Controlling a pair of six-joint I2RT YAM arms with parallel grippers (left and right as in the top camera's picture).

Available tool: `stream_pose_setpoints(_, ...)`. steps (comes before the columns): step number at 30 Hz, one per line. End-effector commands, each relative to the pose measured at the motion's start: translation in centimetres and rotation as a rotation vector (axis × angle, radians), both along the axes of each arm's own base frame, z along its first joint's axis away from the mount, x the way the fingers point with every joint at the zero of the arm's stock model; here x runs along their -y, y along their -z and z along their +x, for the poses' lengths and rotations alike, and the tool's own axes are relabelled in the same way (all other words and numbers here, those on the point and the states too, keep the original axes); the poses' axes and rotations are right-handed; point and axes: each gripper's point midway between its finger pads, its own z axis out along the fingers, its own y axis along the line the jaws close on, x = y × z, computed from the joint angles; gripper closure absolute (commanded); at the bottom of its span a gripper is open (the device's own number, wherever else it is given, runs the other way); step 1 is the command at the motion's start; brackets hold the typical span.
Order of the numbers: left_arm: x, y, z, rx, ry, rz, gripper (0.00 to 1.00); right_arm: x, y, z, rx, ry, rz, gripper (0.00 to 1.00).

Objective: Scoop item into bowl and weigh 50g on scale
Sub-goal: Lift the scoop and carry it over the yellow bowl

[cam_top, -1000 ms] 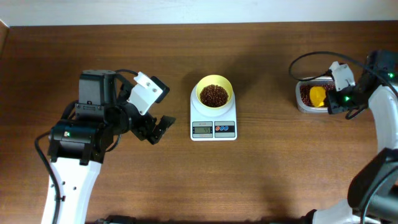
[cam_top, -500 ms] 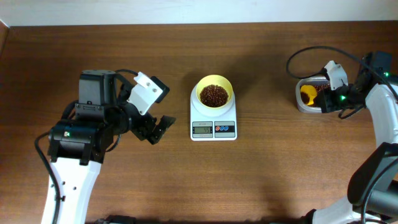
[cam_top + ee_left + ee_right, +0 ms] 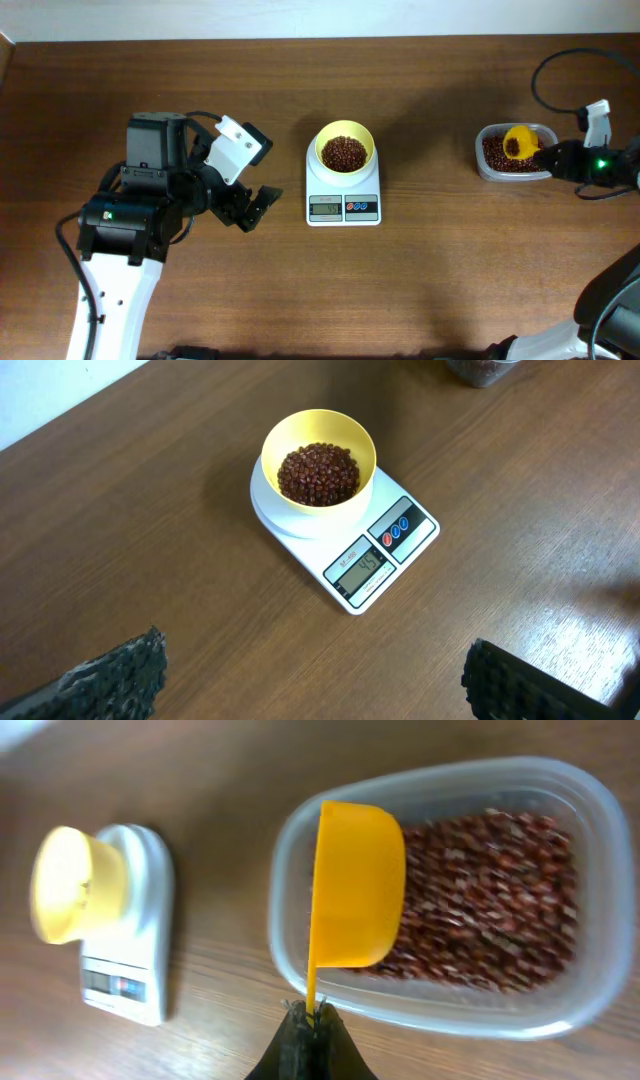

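The pale yellow bowl (image 3: 344,148) holds dark red-brown beans (image 3: 344,153) and stands on the white scale (image 3: 343,205). It also shows in the left wrist view (image 3: 318,460), where the scale's display (image 3: 361,569) is lit. More beans (image 3: 500,155) lie in a clear tub (image 3: 515,170) at the far right. My right gripper (image 3: 556,155) is shut on the handle of a yellow scoop (image 3: 355,885), held tilted on its side over the tub (image 3: 440,990). My left gripper (image 3: 252,208) is open and empty, left of the scale.
The table's far edge meets a pale wall at the top. A black cable (image 3: 555,70) loops above the right arm near the tub. Bare wood lies between the scale and the tub.
My right arm has swung back to the right. The scoop has turned from lying in the tub to standing on its side over the tub's middle. The left arm has not moved.
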Motion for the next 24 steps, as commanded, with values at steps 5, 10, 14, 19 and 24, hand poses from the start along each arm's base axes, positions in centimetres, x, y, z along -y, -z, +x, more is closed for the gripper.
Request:
stream_pose_setpoints(5,-0.2,-0.8,0.2,0.029,0.002,0.008,0.01,-6.7,-5.1,1.3,0.189,-0.158,0.337,0.96)
stream_pose_setpoints(10,-0.2,-0.8,0.2,0.029,0.002,0.007,0.01,-14.8,-5.3,1.4,0.177,-0.370,0.350,0.96)
stream_pose_setpoints(14,-0.2,-0.8,0.2,0.029,0.002,0.008,0.01,-20.8,-4.7,1.3,0.200,-0.539,0.285,0.96)
stream_pose_setpoints(19,-0.2,-0.8,0.2,0.029,0.002,0.008,0.01,-25.3,-3.9,0.9,0.223,-0.660,0.197,0.96)
stream_pose_setpoints(24,-0.2,-0.8,0.2,0.029,0.002,0.008,0.01,-27.2,-4.3,1.1,0.276,-0.711,0.159,0.96)
